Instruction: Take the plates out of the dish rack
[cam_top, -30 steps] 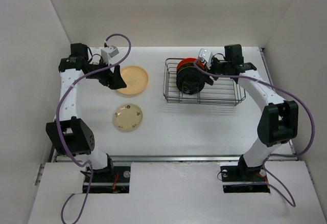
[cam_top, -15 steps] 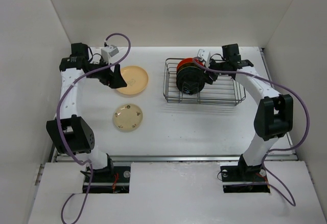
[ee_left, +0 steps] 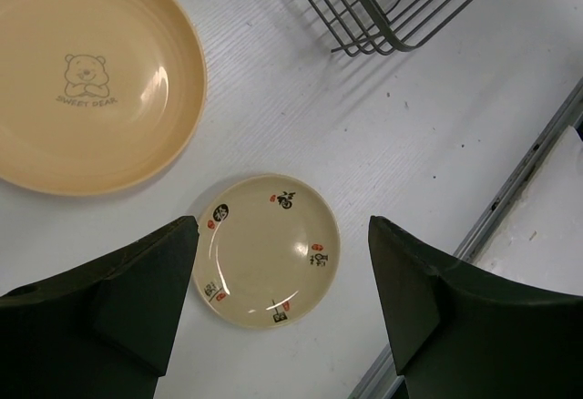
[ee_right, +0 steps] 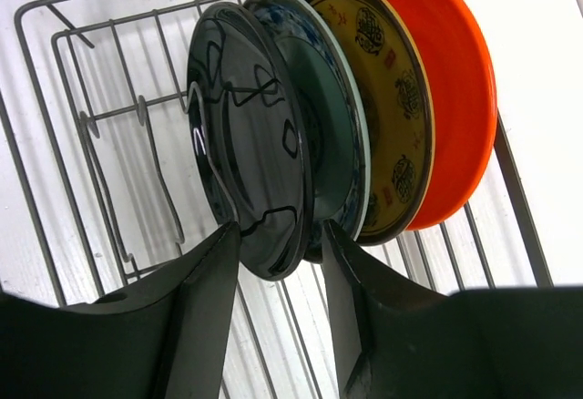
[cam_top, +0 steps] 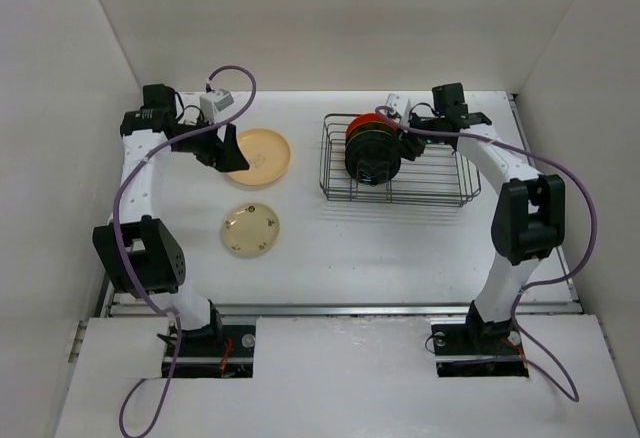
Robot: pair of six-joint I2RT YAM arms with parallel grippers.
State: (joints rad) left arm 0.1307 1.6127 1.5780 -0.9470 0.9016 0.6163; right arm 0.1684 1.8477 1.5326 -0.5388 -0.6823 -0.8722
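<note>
My right gripper (ee_right: 278, 235) has half-closed astride the glossy black round plate (ee_right: 246, 135) in the dark wire dish rack (cam_top: 432, 184) — gripped yet, I cannot tell — lifting comes next.

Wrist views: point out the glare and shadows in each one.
Right wrist view: the glossy dark plate at the front carries mirror-like reflections and a white highlight on its left rim. Left wrist view: soft glare spots sit on the peach plate and the cream plate; the dish rack throws striped shadows on the table.
</note>
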